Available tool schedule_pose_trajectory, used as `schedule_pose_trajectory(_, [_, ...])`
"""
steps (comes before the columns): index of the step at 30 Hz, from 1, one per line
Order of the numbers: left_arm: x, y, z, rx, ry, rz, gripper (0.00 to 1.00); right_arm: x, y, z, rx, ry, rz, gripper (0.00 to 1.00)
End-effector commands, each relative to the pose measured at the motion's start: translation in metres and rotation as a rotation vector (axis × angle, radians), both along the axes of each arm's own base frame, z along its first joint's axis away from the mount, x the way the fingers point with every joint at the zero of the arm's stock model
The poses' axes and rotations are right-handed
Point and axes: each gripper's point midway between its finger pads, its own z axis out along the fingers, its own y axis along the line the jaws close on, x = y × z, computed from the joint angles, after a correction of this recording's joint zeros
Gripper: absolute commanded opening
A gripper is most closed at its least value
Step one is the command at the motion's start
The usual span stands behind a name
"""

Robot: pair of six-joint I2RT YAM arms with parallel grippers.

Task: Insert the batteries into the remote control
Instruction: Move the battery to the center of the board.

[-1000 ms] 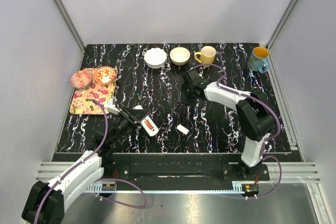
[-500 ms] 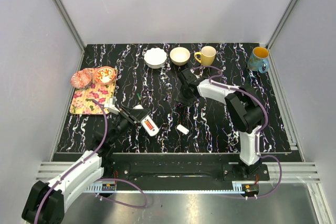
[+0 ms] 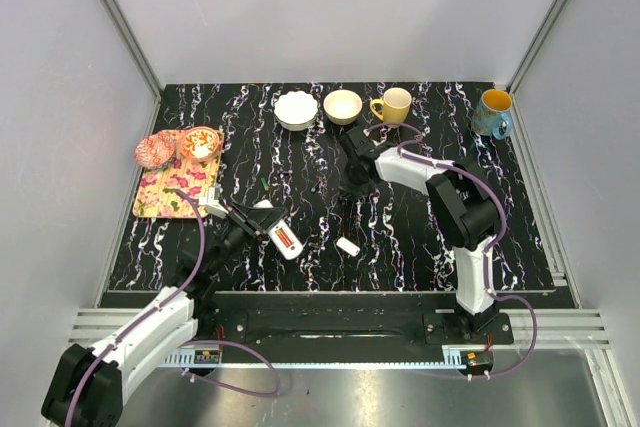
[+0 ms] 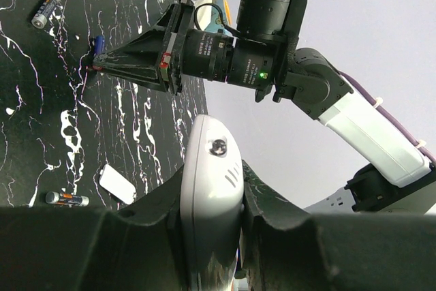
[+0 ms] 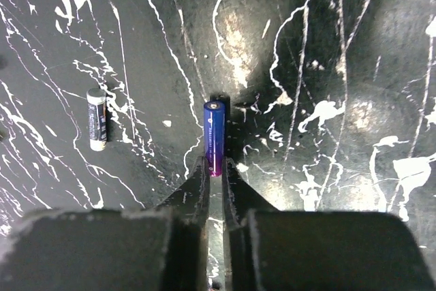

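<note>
My left gripper (image 3: 247, 228) is shut on the white remote control (image 3: 283, 238) and holds it tilted above the table; its open compartment shows red. In the left wrist view the remote (image 4: 211, 192) stands between the fingers. My right gripper (image 3: 350, 187) is low at the table's middle, shut on one end of a purple-blue battery (image 5: 214, 138) that sticks out ahead of the fingertips (image 5: 201, 175). That battery also shows in the left wrist view (image 4: 99, 44). A dark battery (image 5: 97, 118) lies to its left. Another battery (image 4: 67, 199) lies by the white cover piece (image 3: 348, 246).
A white bowl (image 3: 296, 109), a tan bowl (image 3: 343, 106), a yellow mug (image 3: 393, 105) and a blue mug (image 3: 493, 113) stand along the back. A patterned board (image 3: 172, 190) with two small bowls (image 3: 200, 142) is at the left.
The right arm's elbow has swung left and back, while its gripper stays near the same spot at the table's middle. The left arm and the remote have not moved.
</note>
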Motion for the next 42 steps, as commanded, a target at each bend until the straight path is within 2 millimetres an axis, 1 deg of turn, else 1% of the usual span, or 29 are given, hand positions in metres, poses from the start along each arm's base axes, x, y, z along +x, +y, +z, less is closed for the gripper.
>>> schedule_pose_trajectory(1, [0.003,-0.001,0.019,-0.041,-0.050,0.001,0.00,-0.011,-0.037,-0.016,-0.137,0.047,0.051,0.03])
schedule_pose_trajectory(2, [0.002,-0.002,0.019,-0.041,-0.050,-0.002,0.00,-0.016,-0.043,-0.017,-0.165,0.068,0.068,0.00])
schedule_pose_trajectory(4, [0.002,-0.002,0.019,-0.043,-0.047,-0.008,0.00,-0.019,-0.048,-0.014,-0.208,0.067,0.146,0.00])
schedule_pose_trajectory(6, [0.002,-0.004,0.021,-0.044,-0.050,-0.016,0.00,-0.026,-0.056,-0.008,-0.242,0.074,0.207,0.00])
schedule_pose_trajectory(7, [0.002,-0.004,0.020,-0.041,-0.050,-0.018,0.00,-0.032,-0.062,-0.008,-0.270,0.072,0.284,0.00])
schedule_pose_trajectory(8, [0.001,-0.005,0.020,-0.038,-0.052,-0.024,0.00,-0.039,-0.067,0.001,-0.282,0.070,0.325,0.00])
schedule_pose_trajectory(9, [0.000,-0.005,0.021,-0.038,-0.056,-0.027,0.00,-0.044,-0.070,0.005,-0.312,0.064,0.367,0.00])
schedule_pose_trajectory(10, [0.000,-0.005,0.022,-0.035,-0.060,-0.027,0.00,-0.053,-0.080,0.003,-0.360,0.067,0.440,0.00])
schedule_pose_trajectory(11, [0.000,-0.004,0.020,-0.033,-0.058,-0.025,0.00,-0.059,-0.086,0.013,-0.392,0.055,0.466,0.00])
schedule_pose_trajectory(13, [0.000,-0.005,0.021,-0.027,-0.071,-0.028,0.00,-0.068,-0.098,0.013,-0.464,0.048,0.508,0.00])
schedule_pose_trajectory(14, [0.000,-0.005,0.022,-0.024,-0.079,-0.032,0.00,-0.069,-0.102,0.017,-0.479,0.039,0.509,0.00])
schedule_pose_trajectory(16, [-0.001,-0.007,0.023,-0.020,-0.089,-0.041,0.00,-0.070,-0.110,0.014,-0.518,0.043,0.514,0.01])
schedule_pose_trajectory(17, [-0.001,-0.008,0.026,-0.023,-0.097,-0.046,0.00,-0.073,-0.114,0.011,-0.535,0.070,0.515,0.03])
schedule_pose_trajectory(18, [-0.001,-0.009,0.026,-0.021,-0.095,-0.056,0.00,-0.074,-0.113,0.008,-0.534,0.080,0.517,0.05])
schedule_pose_trajectory(19, [-0.001,-0.011,0.030,-0.023,-0.105,-0.065,0.00,-0.074,-0.113,0.006,-0.531,0.087,0.512,0.08])
schedule_pose_trajectory(20, [-0.001,-0.012,0.032,-0.022,-0.107,-0.072,0.00,-0.075,-0.112,0.003,-0.529,0.097,0.509,0.17])
schedule_pose_trajectory(22, [-0.002,-0.014,0.032,-0.018,-0.101,-0.084,0.00,-0.077,-0.111,0.001,-0.515,0.097,0.499,0.23])
schedule_pose_trajectory(23, [-0.001,-0.014,0.032,-0.017,-0.100,-0.084,0.00,-0.077,-0.111,0.002,-0.512,0.092,0.494,0.30])
schedule_pose_trajectory(26, [-0.001,-0.013,0.030,-0.015,-0.096,-0.082,0.00,-0.078,-0.110,0.005,-0.500,0.078,0.477,0.41])
schedule_pose_trajectory(27, [-0.002,-0.013,0.029,-0.014,-0.093,-0.084,0.00,-0.078,-0.109,0.006,-0.498,0.075,0.474,0.48])
schedule_pose_trajectory(30, [-0.001,-0.013,0.027,-0.013,-0.086,-0.083,0.00,-0.074,-0.106,0.013,-0.482,0.051,0.449,0.58])
schedule_pose_trajectory(34, [-0.001,-0.014,0.027,-0.011,-0.086,-0.084,0.00,-0.064,-0.103,0.025,-0.477,0.006,0.416,0.61])
schedule_pose_trajectory(37, [-0.001,-0.014,0.028,-0.013,-0.086,-0.086,0.00,-0.055,-0.104,0.027,-0.490,-0.011,0.406,0.60])
schedule_pose_trajectory(40, [-0.001,-0.014,0.026,-0.012,-0.081,-0.084,0.00,-0.046,-0.103,0.024,-0.470,-0.015,0.392,0.58])
schedule_pose_trajectory(42, [-0.002,-0.014,0.026,-0.014,-0.082,-0.087,0.00,-0.045,-0.102,0.018,-0.450,-0.003,0.393,0.54])
